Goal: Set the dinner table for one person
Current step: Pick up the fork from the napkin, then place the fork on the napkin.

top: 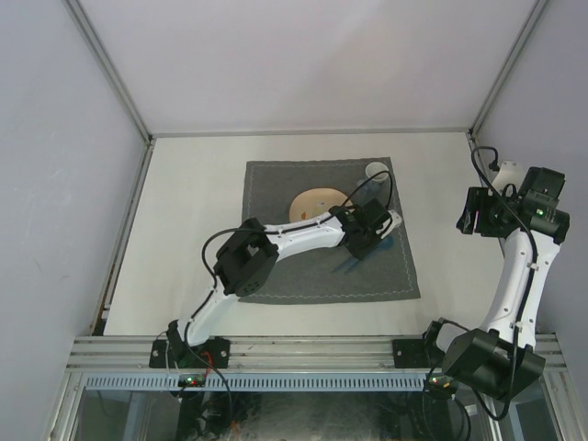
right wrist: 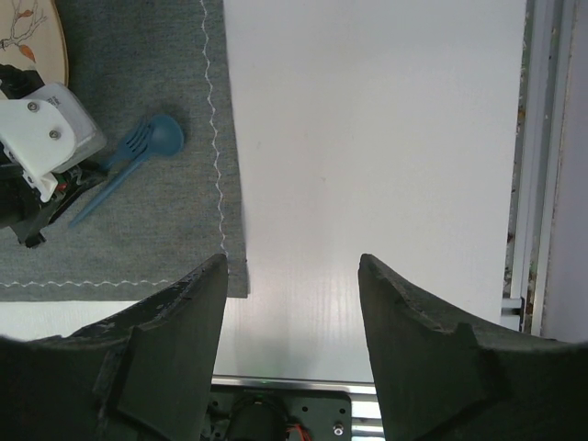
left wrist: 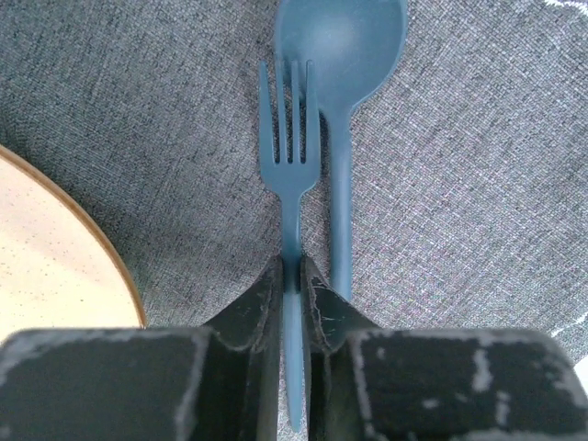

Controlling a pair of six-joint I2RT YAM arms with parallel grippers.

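Stitching marks the right edge of the dark grey cloth [right wrist: 138, 230]. Beyond it, open off-white surface [right wrist: 367, 138] runs to the metal rail [right wrist: 531, 138]. The right hand [right wrist: 292, 265] hangs over that strip by the cloth's near right corner, jaws spread wide with nothing between them. On the cloth, the left hand [left wrist: 292, 287] is closed on the handle of a blue fork [left wrist: 289, 138], pinching it from both sides. A blue spoon [left wrist: 342, 41] lies parallel just beside the fork. A tan plate [left wrist: 46, 266] sits near, its rim apart from the fork. A white cup [top: 375, 170] stands by the cloth's far edge.
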